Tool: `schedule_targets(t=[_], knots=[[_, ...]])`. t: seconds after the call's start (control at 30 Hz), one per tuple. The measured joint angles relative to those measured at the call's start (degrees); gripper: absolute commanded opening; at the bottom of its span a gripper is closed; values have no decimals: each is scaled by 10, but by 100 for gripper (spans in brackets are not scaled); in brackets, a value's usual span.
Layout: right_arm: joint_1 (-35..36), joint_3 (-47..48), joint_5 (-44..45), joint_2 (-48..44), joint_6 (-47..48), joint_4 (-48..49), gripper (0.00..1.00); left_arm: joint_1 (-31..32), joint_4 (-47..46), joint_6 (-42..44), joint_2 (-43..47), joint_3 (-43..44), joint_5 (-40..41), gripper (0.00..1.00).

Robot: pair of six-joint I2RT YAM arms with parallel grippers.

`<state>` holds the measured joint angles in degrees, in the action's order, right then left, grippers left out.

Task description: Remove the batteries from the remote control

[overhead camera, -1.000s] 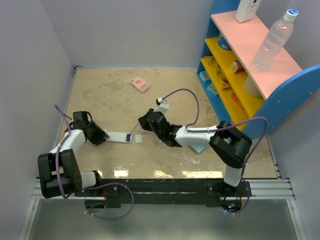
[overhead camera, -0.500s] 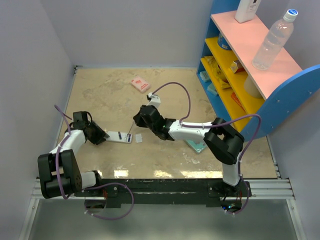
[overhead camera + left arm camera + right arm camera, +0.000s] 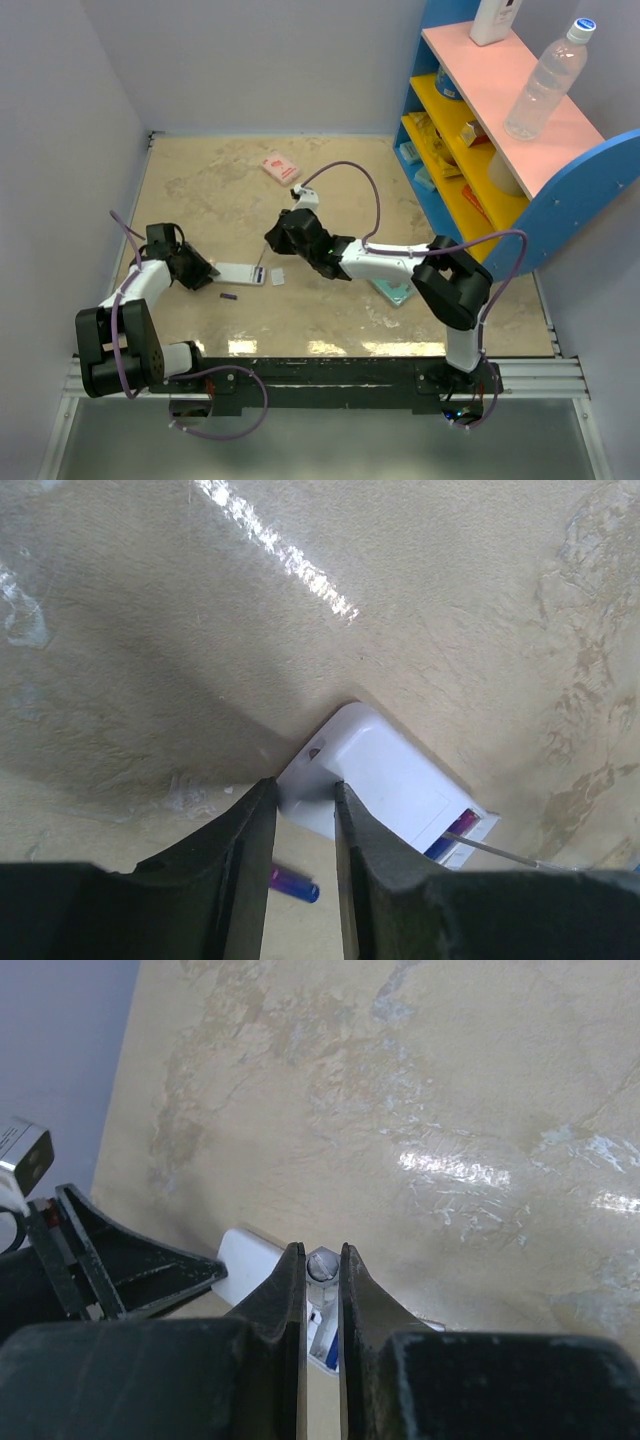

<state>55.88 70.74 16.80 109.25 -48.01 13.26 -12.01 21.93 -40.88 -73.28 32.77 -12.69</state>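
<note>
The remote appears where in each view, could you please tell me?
Top external: remote, left of centre.
Left wrist: remote, centre, slanting toward lower right.
Right wrist: remote, lower middle, partly behind the right pincer.
Shared landmark: the left pincer clamped on its end.

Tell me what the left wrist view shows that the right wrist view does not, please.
Only the left wrist view: a loose battery lying on the table beside the clamped end of the remote. Only the right wrist view: the right gripper, shut, and a grey wall. Both: the white remote control, the left gripper clamped on its end, and the slim metal tool that the right gripper holds at the open compartment.
</note>
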Motion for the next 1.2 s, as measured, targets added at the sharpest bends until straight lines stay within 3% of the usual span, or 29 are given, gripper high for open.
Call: schedule_targets(t=[0.3,0.47,0.67,1.2], knots=[[26,-31,-81,-54,67,23,0,0,7,0,6,-1,-10,40],[103,-53,-163,-52,68,105,0,1,36,2,9,35,0,51],[175,-52,-206,13,67,173,0,1,49,2,12,69,28,53],[172,-58,-129,40,78,186,0,1,64,2,15,70,71,52]])
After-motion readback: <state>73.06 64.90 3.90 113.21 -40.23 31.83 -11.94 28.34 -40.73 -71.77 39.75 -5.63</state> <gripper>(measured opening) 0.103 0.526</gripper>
